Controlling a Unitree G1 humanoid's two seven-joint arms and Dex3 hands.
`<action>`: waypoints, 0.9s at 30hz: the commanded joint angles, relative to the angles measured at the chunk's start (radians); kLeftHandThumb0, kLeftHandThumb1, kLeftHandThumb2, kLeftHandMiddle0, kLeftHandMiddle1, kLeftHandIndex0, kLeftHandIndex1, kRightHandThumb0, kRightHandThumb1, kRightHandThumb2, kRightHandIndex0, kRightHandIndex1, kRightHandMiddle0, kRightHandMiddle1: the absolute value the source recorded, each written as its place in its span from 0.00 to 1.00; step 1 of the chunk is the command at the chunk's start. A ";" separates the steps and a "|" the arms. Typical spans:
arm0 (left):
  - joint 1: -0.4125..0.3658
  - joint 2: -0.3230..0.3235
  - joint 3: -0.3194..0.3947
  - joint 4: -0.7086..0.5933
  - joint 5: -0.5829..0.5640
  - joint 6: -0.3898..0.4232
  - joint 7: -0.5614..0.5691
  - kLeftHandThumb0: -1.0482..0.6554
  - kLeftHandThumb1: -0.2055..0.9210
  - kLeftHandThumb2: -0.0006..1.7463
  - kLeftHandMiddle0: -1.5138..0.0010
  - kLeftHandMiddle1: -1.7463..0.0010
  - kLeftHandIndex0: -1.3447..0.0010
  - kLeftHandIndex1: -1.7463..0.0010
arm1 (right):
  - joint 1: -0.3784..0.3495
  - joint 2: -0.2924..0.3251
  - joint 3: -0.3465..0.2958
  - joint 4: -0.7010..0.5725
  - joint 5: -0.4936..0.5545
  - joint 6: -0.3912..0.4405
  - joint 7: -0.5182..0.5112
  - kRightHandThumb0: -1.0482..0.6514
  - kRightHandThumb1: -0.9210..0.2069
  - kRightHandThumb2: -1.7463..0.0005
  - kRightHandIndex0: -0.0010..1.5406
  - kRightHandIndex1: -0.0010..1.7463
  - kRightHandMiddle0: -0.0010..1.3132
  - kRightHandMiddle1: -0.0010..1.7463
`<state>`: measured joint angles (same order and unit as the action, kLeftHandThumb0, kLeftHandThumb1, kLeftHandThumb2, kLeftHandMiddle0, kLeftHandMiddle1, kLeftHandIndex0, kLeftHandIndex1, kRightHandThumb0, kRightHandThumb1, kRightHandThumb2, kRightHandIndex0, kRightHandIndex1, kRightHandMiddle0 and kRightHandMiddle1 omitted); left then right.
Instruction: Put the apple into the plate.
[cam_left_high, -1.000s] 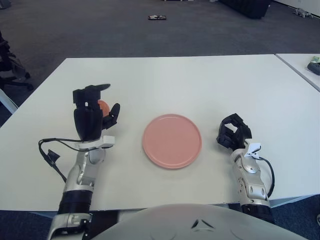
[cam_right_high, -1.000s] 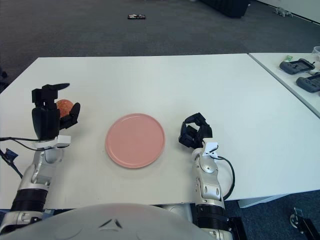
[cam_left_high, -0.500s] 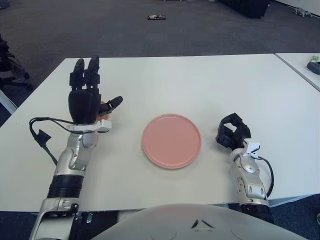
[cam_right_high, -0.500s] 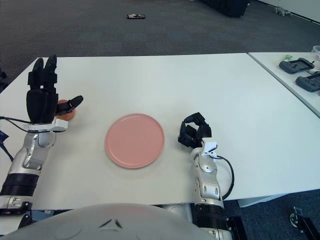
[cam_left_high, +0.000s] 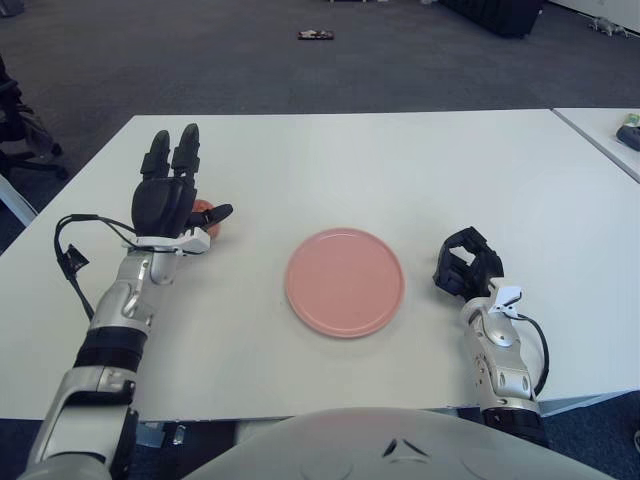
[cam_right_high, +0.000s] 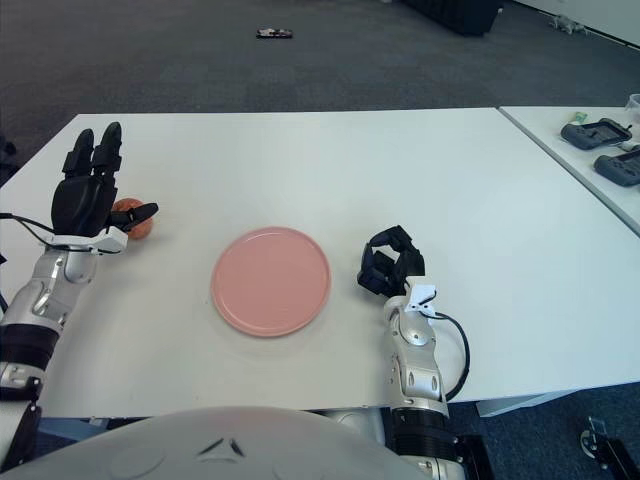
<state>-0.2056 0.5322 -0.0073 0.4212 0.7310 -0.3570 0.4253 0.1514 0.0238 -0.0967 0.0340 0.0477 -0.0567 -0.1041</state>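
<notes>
We found the left hand (cam_right_high: 88, 205) spread wide and holding nothing, its two long fingers (cam_left_high: 172, 152) pointing up and away from us and its thumb stretched out sideways toward the plate. The small round reddish-orange apple (cam_right_high: 130, 218) sat on the white surface (cam_left_high: 400, 170) just beyond the palm, tucked between it and the thumb. The flat round pink plate (cam_left_high: 344, 281) lay well to the right of that hand, empty, with bare surface between it and the apple.

The risk we saw was a nudge rather than a grip: a round fruit on a smooth top would roll if the thumb or palm pushed it before the fingers came down around it. The surface's left edge was not far off, and a roll that way would likely lose the apple. A closure from this upright pose might also pinch only the near side and squeeze it out.

Part of the apple was hidden behind the thumb, so we could not tell whether the hand touched it or stood just clear; it seemed very close.

The right hand (cam_left_high: 466, 263) rested parked on the surface to the right of the plate, its fingers curled in on nothing.
</notes>
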 joint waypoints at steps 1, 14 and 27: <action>-0.034 0.024 -0.029 0.021 -0.018 -0.006 -0.039 0.00 0.65 0.45 1.00 1.00 1.00 1.00 | 0.020 0.004 -0.005 0.031 -0.001 0.025 -0.001 0.35 0.48 0.28 0.69 1.00 0.43 1.00; -0.063 0.045 -0.066 0.067 -0.091 0.024 -0.193 0.00 0.68 0.42 1.00 1.00 1.00 1.00 | 0.022 0.012 -0.012 0.025 0.003 0.026 -0.005 0.34 0.51 0.26 0.70 1.00 0.44 1.00; -0.123 0.057 -0.098 0.183 -0.130 0.097 -0.314 0.00 0.66 0.43 1.00 1.00 1.00 1.00 | 0.021 0.011 -0.025 0.043 0.016 0.003 0.008 0.34 0.52 0.26 0.70 1.00 0.45 1.00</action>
<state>-0.2932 0.5693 -0.0918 0.5772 0.6096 -0.2667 0.1308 0.1549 0.0282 -0.1168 0.0450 0.0587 -0.0858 -0.0934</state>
